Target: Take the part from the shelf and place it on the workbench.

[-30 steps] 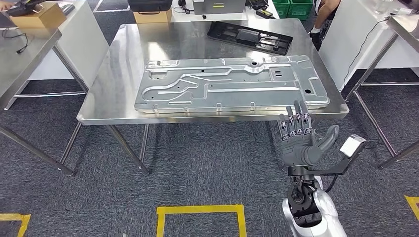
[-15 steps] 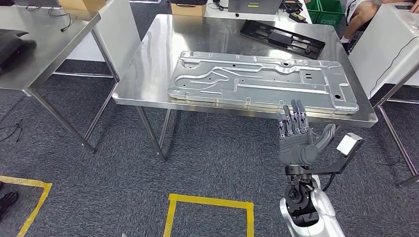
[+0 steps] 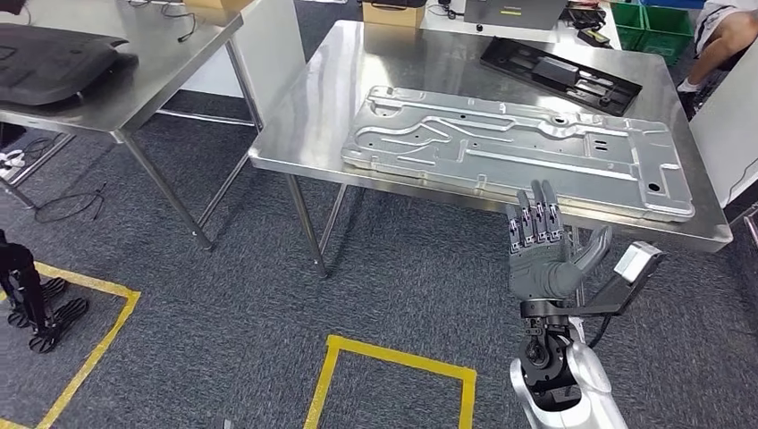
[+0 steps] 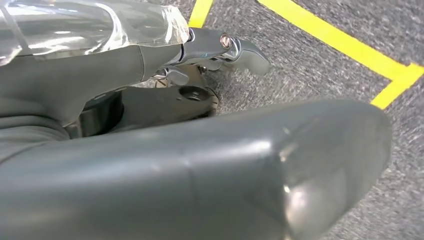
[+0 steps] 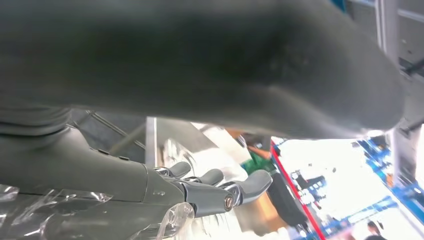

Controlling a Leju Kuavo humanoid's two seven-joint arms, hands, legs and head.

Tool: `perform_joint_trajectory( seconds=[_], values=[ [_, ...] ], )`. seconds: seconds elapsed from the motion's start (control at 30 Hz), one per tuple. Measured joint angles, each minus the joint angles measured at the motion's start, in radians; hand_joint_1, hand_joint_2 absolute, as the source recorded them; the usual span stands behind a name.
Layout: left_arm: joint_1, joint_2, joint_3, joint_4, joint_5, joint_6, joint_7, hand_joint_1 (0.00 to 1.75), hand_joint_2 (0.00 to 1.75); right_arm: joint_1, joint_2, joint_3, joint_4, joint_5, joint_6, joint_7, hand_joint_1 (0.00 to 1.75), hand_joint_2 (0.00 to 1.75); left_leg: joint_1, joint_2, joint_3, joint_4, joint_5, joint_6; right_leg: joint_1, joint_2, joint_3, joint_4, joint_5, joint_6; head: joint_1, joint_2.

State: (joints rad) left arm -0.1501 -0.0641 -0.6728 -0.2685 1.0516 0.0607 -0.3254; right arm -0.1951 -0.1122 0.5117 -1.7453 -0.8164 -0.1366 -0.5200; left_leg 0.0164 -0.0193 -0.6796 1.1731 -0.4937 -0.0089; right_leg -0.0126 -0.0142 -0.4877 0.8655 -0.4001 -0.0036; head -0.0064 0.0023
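The part, a large pressed silver metal plate (image 3: 518,152), lies flat on the steel workbench (image 3: 304,134), reaching almost to its near right edge. My right hand (image 3: 541,255) is raised in front of that near edge, below the plate, fingers straight and apart, thumb out to the side, holding nothing. In the right wrist view the same hand (image 5: 200,187) has its fingers extended with nothing between them. My left hand (image 4: 200,170) hangs over grey carpet with yellow tape, its thumb large in the foreground and its fingers (image 4: 225,47) stretched out with nothing in them.
A black tray (image 3: 561,76) lies at the workbench's far side. A second steel table (image 3: 134,89) with a black cover (image 3: 54,63) stands to the left. Yellow floor tape (image 3: 393,353) marks squares on the carpet. A black robot's feet (image 3: 31,308) are at far left. A person (image 3: 728,27) sits far right.
The camera has turned left: workbench and plate slid right in the picture and the left table came further into view. My right hand keeps the same raised, spread pose.
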Motion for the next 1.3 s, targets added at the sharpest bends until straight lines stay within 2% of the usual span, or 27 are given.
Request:
perform_joint_trajectory(
  seconds=[0.03, 0.07, 0.1, 0.17, 0.2, 0.23, 0.27, 0.33, 0.4, 0.47, 0.5, 0.53, 0.57, 0.6, 0.63, 0.7, 0.77, 0.83, 0.9, 0.97, 1.03, 1.07, 1.1, 1.13, 1.2, 1.27, 1.3],
  values=[
    [0.001, 0.0, 0.0, 0.0, 0.0, 0.0, 0.0, 0.0, 0.0, 0.001, 0.0, 0.0, 0.0, 0.0, 0.0, 0.0, 0.0, 0.0, 0.004, 0.003, -0.013, 0.036, -0.011, -0.006, -0.002, -0.012, -0.005, 0.0, 0.003, 0.003, 0.0, 0.0],
    [0.003, 0.0, 0.0, 0.0, 0.0, 0.0, 0.0, 0.0, 0.0, 0.001, 0.0, 0.0, 0.0, 0.0, 0.0, 0.0, 0.0, 0.0, 0.008, 0.007, -0.001, 0.028, -0.004, -0.011, -0.004, -0.024, -0.009, 0.001, 0.006, 0.008, 0.0, 0.0],
    [0.004, 0.0, 0.0, 0.0, 0.0, 0.001, 0.0, 0.0, 0.0, 0.001, 0.0, 0.001, 0.0, 0.0, 0.0, 0.0, 0.0, 0.0, 0.012, 0.014, 0.033, -0.026, 0.019, -0.016, -0.008, -0.035, -0.012, 0.002, 0.008, 0.013, 0.0, 0.0],
    [0.002, 0.0, 0.0, 0.0, 0.001, 0.0, 0.0, 0.0, 0.0, 0.0, 0.0, 0.001, 0.0, 0.0, 0.0, 0.0, 0.0, 0.0, 0.017, 0.054, 0.13, -0.189, 0.069, -0.025, -0.011, -0.058, -0.017, 0.009, 0.007, 0.027, -0.002, 0.0],
    [0.0, -0.001, 0.0, 0.0, 0.001, -0.001, -0.001, 0.0, 0.0, 0.0, 0.0, 0.001, -0.001, 0.001, 0.0, 0.001, 0.0, 0.0, 0.017, 0.072, 0.163, -0.248, 0.085, -0.023, -0.01, -0.067, -0.019, 0.014, 0.006, 0.035, 0.0, 0.0],
    [-0.002, -0.001, 0.0, 0.0, 0.001, -0.002, -0.001, 0.0, 0.0, -0.001, 0.0, 0.001, -0.001, 0.001, 0.0, 0.002, 0.0, 0.0, 0.016, 0.083, 0.178, -0.278, 0.09, -0.015, -0.008, -0.076, -0.02, 0.017, 0.004, 0.045, 0.0, 0.0],
    [-0.001, -0.002, 0.0, 0.0, 0.001, -0.002, -0.002, 0.0, 0.0, -0.002, 0.0, 0.002, -0.001, 0.002, 0.0, 0.004, 0.0, 0.0, 0.013, 0.082, 0.176, -0.284, 0.09, -0.005, -0.007, -0.084, -0.02, 0.019, 0.003, 0.053, 0.001, 0.0],
    [0.004, -0.001, 0.0, 0.0, 0.002, -0.002, -0.002, 0.0, 0.0, -0.003, 0.001, 0.004, -0.001, 0.003, 0.0, 0.006, 0.0, 0.0, 0.009, 0.06, 0.167, -0.276, 0.095, 0.017, -0.013, -0.096, -0.02, 0.023, -0.001, 0.067, 0.002, 0.0],
    [0.007, -0.001, 0.0, 0.0, 0.002, -0.002, -0.003, 0.0, 0.0, -0.002, 0.002, 0.006, -0.001, 0.004, 0.0, 0.007, 0.0, 0.0, 0.008, 0.039, 0.162, -0.276, 0.103, 0.032, -0.02, -0.062, -0.043, 0.08, -0.045, 0.073, 0.003, 0.0],
    [0.007, -0.001, 0.0, 0.0, 0.002, -0.002, -0.003, 0.0, 0.0, 0.0, 0.002, 0.006, -0.001, 0.006, -0.001, 0.007, 0.0, 0.0, 0.003, 0.019, 0.158, -0.276, 0.108, 0.042, -0.017, -0.011, -0.108, 0.227, -0.127, 0.071, 0.003, 0.0],
    [0.007, -0.002, -0.001, 0.0, 0.002, -0.003, -0.003, 0.0, 0.0, 0.002, 0.002, 0.006, -0.001, 0.006, -0.002, 0.007, 0.0, 0.0, 0.0, 0.008, 0.156, -0.276, 0.109, 0.045, -0.013, 0.001, -0.144, 0.305, -0.158, 0.068, 0.003, 0.0],
    [0.008, -0.002, -0.001, 0.0, 0.002, -0.003, -0.003, 0.0, 0.0, 0.004, 0.001, 0.007, -0.001, 0.006, -0.002, 0.007, 0.0, 0.0, -0.004, -0.004, 0.155, -0.276, 0.109, 0.047, -0.009, 0.006, -0.169, 0.355, -0.172, 0.064, 0.003, 0.0],
    [0.009, -0.002, -0.001, 0.0, 0.002, -0.003, -0.003, 0.0, 0.0, 0.006, 0.001, 0.007, -0.001, 0.006, -0.003, 0.007, 0.0, 0.0, -0.007, -0.017, 0.155, -0.276, 0.11, 0.048, -0.005, 0.009, -0.175, 0.363, -0.163, 0.058, 0.003, 0.0],
    [0.01, -0.002, -0.001, 0.0, 0.002, -0.003, -0.003, 0.0, 0.0, 0.006, 0.001, 0.007, -0.001, 0.006, -0.003, 0.007, 0.0, 0.0, -0.009, -0.031, 0.156, -0.275, 0.11, 0.048, -0.002, 0.013, -0.159, 0.326, -0.134, 0.051, 0.003, 0.0],
    [0.01, -0.002, -0.001, 0.0, 0.002, -0.002, -0.004, 0.0, 0.0, 0.007, 0.001, 0.007, -0.001, 0.006, -0.003, 0.007, 0.0, 0.0, -0.011, -0.044, 0.157, -0.275, 0.11, 0.048, 0.0, 0.025, -0.127, 0.254, -0.093, 0.043, 0.003, 0.0],
    [0.009, -0.002, -0.001, 0.0, 0.002, -0.002, -0.004, 0.0, 0.0, 0.007, 0.001, 0.007, -0.002, 0.007, -0.003, 0.007, 0.0, 0.0, -0.015, -0.07, 0.156, -0.274, 0.11, 0.046, 0.002, 0.069, -0.061, 0.106, -0.029, 0.029, 0.003, 0.0],
    [0.009, -0.004, -0.001, 0.0, 0.002, -0.002, -0.005, 0.0, 0.0, 0.007, 0.001, 0.008, -0.002, 0.007, -0.003, 0.008, 0.0, 0.0, -0.014, -0.091, 0.149, -0.273, 0.112, 0.041, 0.004, 0.091, -0.037, 0.047, -0.013, 0.025, 0.003, 0.0],
    [0.012, -0.002, -0.001, 0.0, 0.002, -0.002, -0.007, 0.0, 0.0, 0.007, 0.001, 0.008, -0.002, 0.007, -0.003, 0.008, 0.0, 0.0, -0.01, -0.105, 0.141, -0.273, 0.114, 0.032, 0.004, 0.071, -0.034, 0.039, -0.011, 0.023, 0.003, 0.0],
    [0.013, 0.0, -0.001, 0.0, 0.002, -0.002, -0.008, 0.0, 0.0, 0.007, 0.001, 0.008, -0.002, 0.007, -0.003, 0.007, 0.0, 0.0, -0.012, -0.069, 0.119, -0.229, 0.087, 0.022, 0.001, 0.047, -0.029, 0.031, -0.007, 0.015, 0.001, 0.0],
    [0.01, 0.001, -0.001, 0.0, 0.002, -0.002, -0.01, 0.0, 0.0, 0.009, 0.001, 0.008, -0.002, 0.007, -0.003, 0.006, 0.0, 0.0, -0.013, -0.015, 0.056, -0.097, 0.022, 0.012, 0.0, 0.023, -0.027, 0.028, -0.007, 0.01, -0.001, 0.0],
    [0.007, 0.001, -0.001, 0.0, 0.002, -0.002, -0.01, 0.0, 0.0, 0.012, 0.001, 0.008, -0.002, 0.006, -0.005, 0.005, 0.0, 0.0, -0.009, 0.002, -0.014, 0.04, -0.026, 0.004, 0.0, -0.003, -0.027, 0.028, -0.008, 0.009, 0.0, 0.0],
    [0.006, 0.001, -0.001, 0.0, 0.002, -0.002, -0.01, 0.0, 0.0, 0.013, 0.001, 0.008, -0.002, 0.006, -0.005, 0.004, 0.0, 0.0, -0.007, 0.005, -0.025, 0.059, -0.024, 0.002, 0.0, -0.016, -0.027, 0.028, -0.009, 0.009, -0.001, 0.0],
    [0.006, 0.002, -0.001, 0.0, 0.002, -0.002, -0.01, 0.0, 0.0, 0.014, 0.001, 0.008, -0.002, 0.006, -0.006, 0.004, 0.0, 0.0, -0.005, 0.009, -0.012, 0.032, -0.003, 0.002, 0.0, -0.027, -0.026, 0.028, -0.01, 0.01, -0.001, 0.0],
    [0.006, 0.003, -0.001, 0.0, 0.002, -0.001, -0.01, 0.0, 0.0, 0.014, 0.001, 0.008, -0.003, 0.006, -0.006, 0.003, 0.0, 0.0, -0.004, 0.018, 0.02, -0.033, 0.03, 0.002, 0.0, -0.037, -0.025, 0.028, -0.012, 0.012, -0.001, 0.0],
    [0.001, 0.004, -0.001, 0.0, 0.002, -0.001, -0.01, 0.0, 0.0, 0.015, 0.001, 0.008, -0.006, 0.006, -0.006, 0.001, 0.0, 0.0, -0.008, 0.069, 0.103, -0.193, 0.091, 0.008, 0.005, -0.055, -0.021, 0.03, -0.017, 0.019, -0.001, 0.0],
    [-0.004, 0.004, -0.001, 0.0, 0.002, -0.001, -0.01, 0.0, 0.0, 0.015, 0.001, 0.008, -0.009, 0.006, -0.007, 0.0, 0.0, 0.0, -0.013, 0.098, 0.139, -0.269, 0.113, 0.019, 0.012, -0.072, -0.018, 0.032, -0.022, 0.029, -0.001, 0.0],
    [-0.005, 0.005, -0.001, 0.0, 0.002, -0.001, -0.01, 0.0, 0.0, 0.015, 0.001, 0.008, -0.009, 0.006, -0.007, -0.001, 0.0, 0.0, -0.015, 0.089, 0.137, -0.273, 0.113, 0.025, 0.013, -0.082, -0.018, 0.033, -0.024, 0.033, 0.0, 0.0]
  ],
)
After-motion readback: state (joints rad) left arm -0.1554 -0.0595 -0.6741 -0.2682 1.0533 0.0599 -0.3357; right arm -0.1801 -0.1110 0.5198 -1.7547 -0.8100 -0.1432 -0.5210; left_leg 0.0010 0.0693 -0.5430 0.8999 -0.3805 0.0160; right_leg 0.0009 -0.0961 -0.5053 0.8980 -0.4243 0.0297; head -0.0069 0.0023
